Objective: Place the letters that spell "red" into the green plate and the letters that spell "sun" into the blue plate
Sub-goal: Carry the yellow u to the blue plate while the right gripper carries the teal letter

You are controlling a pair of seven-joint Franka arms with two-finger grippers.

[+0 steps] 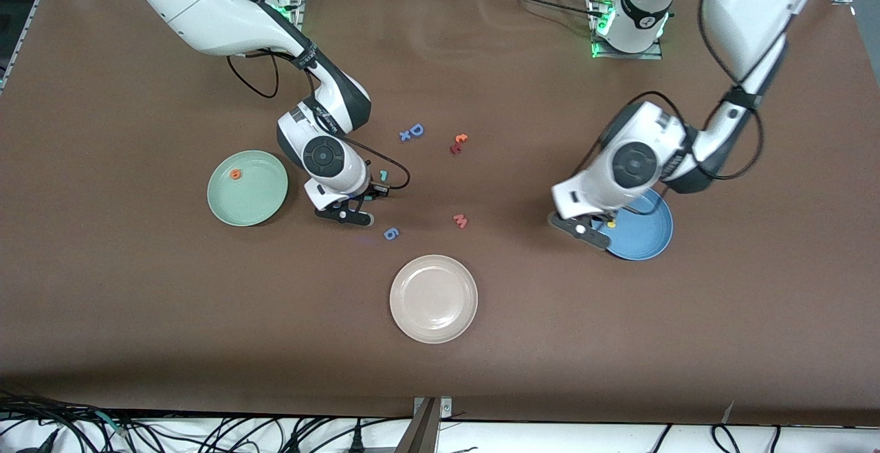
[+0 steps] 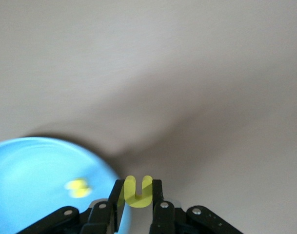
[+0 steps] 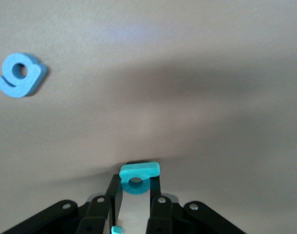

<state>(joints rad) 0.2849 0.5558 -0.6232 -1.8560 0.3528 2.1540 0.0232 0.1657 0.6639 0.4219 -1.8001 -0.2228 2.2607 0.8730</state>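
Green plate (image 1: 247, 188) holds orange "e" (image 1: 236, 174). Right gripper (image 3: 135, 195) pinches teal "d" (image 3: 137, 178); teal "r" (image 1: 383, 176) left. Left gripper (image 2: 137, 207) pinches yellow arch letter (image 2: 138, 191) at blue plate (image 2: 36, 180), 1 yellow letter (image 2: 77, 187) inside; green arch unseen.

Both arms have glossy white rounded shells with dark grey bands at the joints. Each wrist carries a round dark grey cap with a small ring in its middle. Thin black cables hang in loops beside the forearms. The black two-finger left end effector (image 2: 138, 197) and right end effector (image 3: 135, 195) show silver screws on their knuckles. Green lights glow at the bases.
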